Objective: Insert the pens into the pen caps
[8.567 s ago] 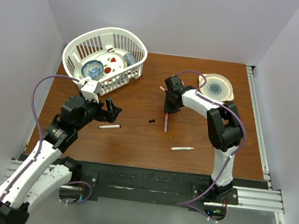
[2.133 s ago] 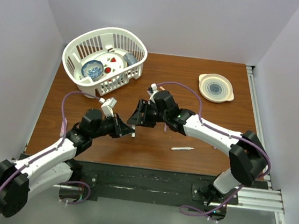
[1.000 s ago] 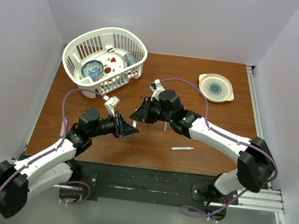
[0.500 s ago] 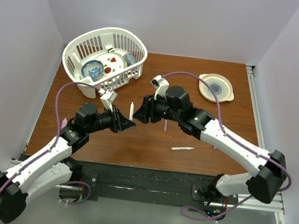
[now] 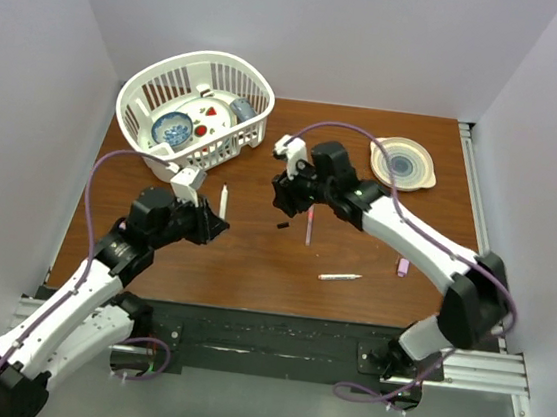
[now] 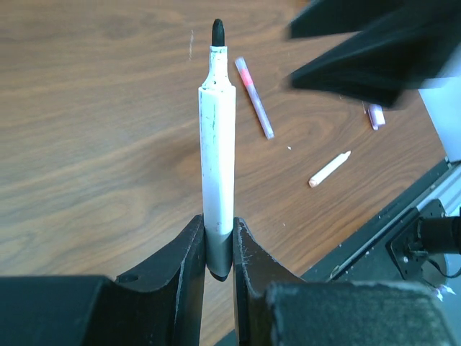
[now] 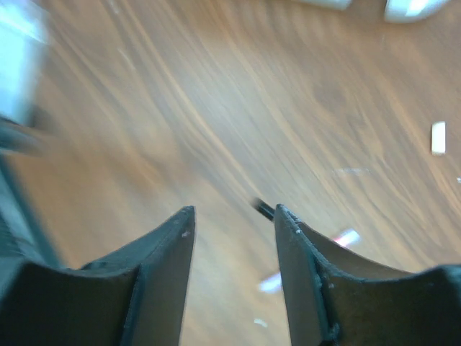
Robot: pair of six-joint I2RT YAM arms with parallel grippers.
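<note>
**Left arm** [image 5: 83, 292]: rises from its base at the near edge and reaches forward and inward, the wrist turned toward the centre.

**Left gripper** [image 6: 217, 232]: jaws closed on the dark lower end of a white pen [image 6: 217, 144], which stands straight out from them with its black tip farthest away.

**Right arm** [image 5: 407, 228]: elbow bent out to the right, forearm stretched back leftward toward the middle.

**Right gripper** [image 7: 234, 213]: points down and to the left with its jaws parted. It sits well apart from the left gripper.
</note>
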